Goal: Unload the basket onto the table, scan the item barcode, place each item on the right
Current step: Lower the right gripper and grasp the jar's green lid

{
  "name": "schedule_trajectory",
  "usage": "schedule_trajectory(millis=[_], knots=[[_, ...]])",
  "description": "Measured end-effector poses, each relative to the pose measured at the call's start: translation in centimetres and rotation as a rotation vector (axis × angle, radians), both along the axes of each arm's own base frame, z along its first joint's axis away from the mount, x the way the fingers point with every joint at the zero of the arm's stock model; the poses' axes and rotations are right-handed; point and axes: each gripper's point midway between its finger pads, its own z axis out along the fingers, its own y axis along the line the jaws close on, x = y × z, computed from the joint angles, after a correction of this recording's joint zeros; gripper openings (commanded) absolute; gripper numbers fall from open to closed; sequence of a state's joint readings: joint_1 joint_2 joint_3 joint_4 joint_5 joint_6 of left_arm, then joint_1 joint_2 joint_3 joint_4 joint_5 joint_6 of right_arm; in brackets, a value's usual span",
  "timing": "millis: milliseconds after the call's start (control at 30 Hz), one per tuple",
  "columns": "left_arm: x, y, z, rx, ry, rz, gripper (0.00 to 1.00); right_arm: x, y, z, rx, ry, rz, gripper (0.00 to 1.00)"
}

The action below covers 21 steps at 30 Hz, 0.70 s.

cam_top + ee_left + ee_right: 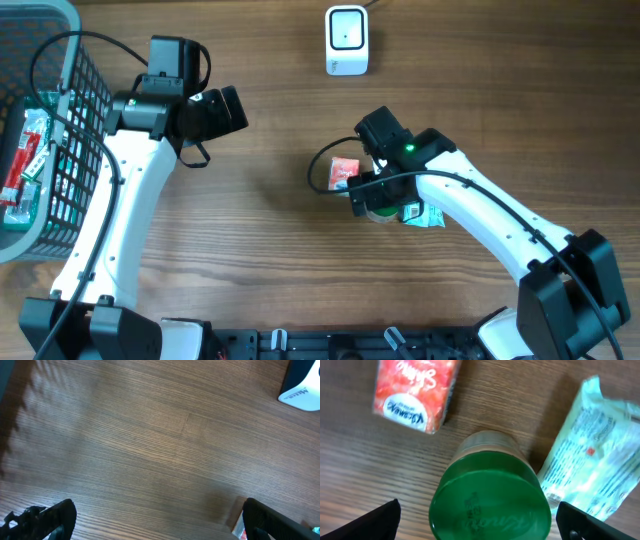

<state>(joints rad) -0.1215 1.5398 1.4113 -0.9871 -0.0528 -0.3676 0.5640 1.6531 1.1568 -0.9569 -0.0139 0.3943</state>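
Overhead, barcode scanner [347, 40]: standing at the far middle of the bench [270, 230].
Overhead, wire basket [60, 150]: sitting at the left edge of the bench.
Overhead, right arm [480, 215]: reaching over a cluster of goods right of centre, well apart from the barcode scanner.
Left wrist, left fingers [50, 520]: standing wide apart over bare wood, gripping nothing.
Right wrist, green-lidded jar [490, 495]: standing on the bench, lid up.
Right wrist, right fingers [375, 522]: spreading wide on either side of the lid, touching nothing.
Right wrist, red packet [415, 392]: lying just far-left of the green-lidded jar.
Right wrist, pale green packet [590, 455]: lying just right of the green-lidded jar.
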Motion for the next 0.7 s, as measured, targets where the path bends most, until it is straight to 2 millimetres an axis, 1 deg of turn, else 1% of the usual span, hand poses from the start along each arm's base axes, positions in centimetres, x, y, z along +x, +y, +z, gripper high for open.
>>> schedule_trajectory(millis=[100, 200, 300, 367, 500, 533, 633, 667, 700], knots=[[-0.01, 0.00, 0.00, 0.000, 0.000, 0.000, 1.00, -0.25, -0.14, -0.03, 0.004, 0.018, -0.118, 1.00], [0.00, 0.01, 0.00, 0.000, 0.000, 0.000, 1.00, -0.16, -0.28, -0.03, 0.002, 0.017, -0.185, 1.00], [-0.01, 0.00, 0.00, 0.000, 0.000, 0.000, 1.00, -0.11, -0.37, -0.03, 0.001, 0.016, -0.219, 1.00], [0.00, 0.00, 0.00, 0.000, 0.000, 0.000, 1.00, -0.11, -0.36, -0.03, 0.002, 0.017, -0.227, 0.97], [0.00, 0.00, 0.00, 0.000, 0.000, 0.000, 1.00, -0.09, -0.36, -0.03, 0.002, 0.016, -0.225, 0.96], [-0.01, 0.00, 0.00, 0.000, 0.000, 0.000, 1.00, -0.09, -0.36, -0.03, 0.002, 0.016, -0.222, 0.95], [-0.01, 0.00, 0.00, 0.000, 0.000, 0.000, 1.00, 0.00, -0.31, -0.02, 0.003, 0.012, -0.208, 0.81], [0.00, 0.00, 0.00, 0.000, 0.000, 0.000, 1.00, -0.01, -0.31, -0.02, 0.003, 0.012, -0.204, 0.78], [-0.01, 0.00, 0.00, 0.000, 0.000, 0.000, 1.00, -0.01, -0.31, -0.02, 0.002, 0.011, -0.200, 0.78]])
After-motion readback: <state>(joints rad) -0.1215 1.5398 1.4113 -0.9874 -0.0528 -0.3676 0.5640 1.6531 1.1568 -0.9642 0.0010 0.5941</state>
